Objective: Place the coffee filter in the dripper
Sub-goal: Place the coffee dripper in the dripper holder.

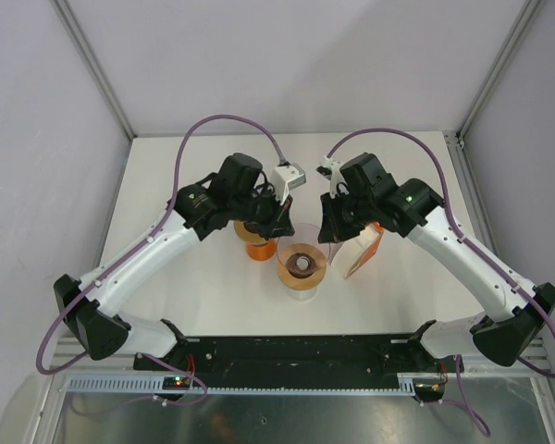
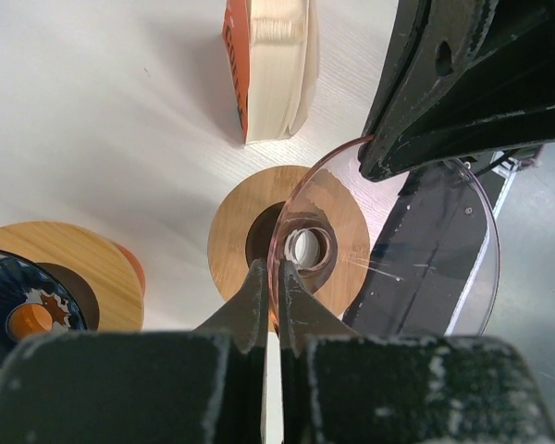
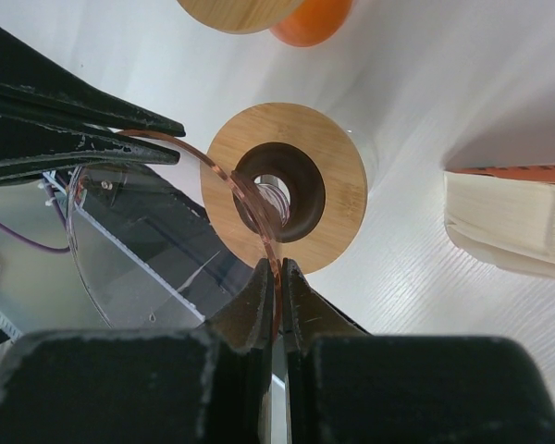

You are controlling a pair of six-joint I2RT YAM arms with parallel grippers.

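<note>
The dripper (image 1: pixel 302 268) is a clear pinkish cone on a round wooden base, standing at the table's middle. My left gripper (image 1: pixel 279 229) is shut on its rim from the left, as the left wrist view (image 2: pixel 277 277) shows. My right gripper (image 1: pixel 331 236) is shut on the opposite rim, as the right wrist view (image 3: pixel 273 273) shows. The cone (image 2: pixel 416 240) is empty and its wooden base (image 3: pixel 338 148) shows through it. The stack of white coffee filters (image 1: pixel 363 252) in an orange wrapper stands upright just right of the dripper; it also shows in both wrist views (image 2: pixel 273 65) (image 3: pixel 509 222).
A second, orange dripper with a wooden disc (image 1: pixel 259 248) sits just left of and behind the clear one, under the left wrist (image 2: pixel 65 268) (image 3: pixel 305 18). The black base rail (image 1: pixel 296 356) runs along the near edge.
</note>
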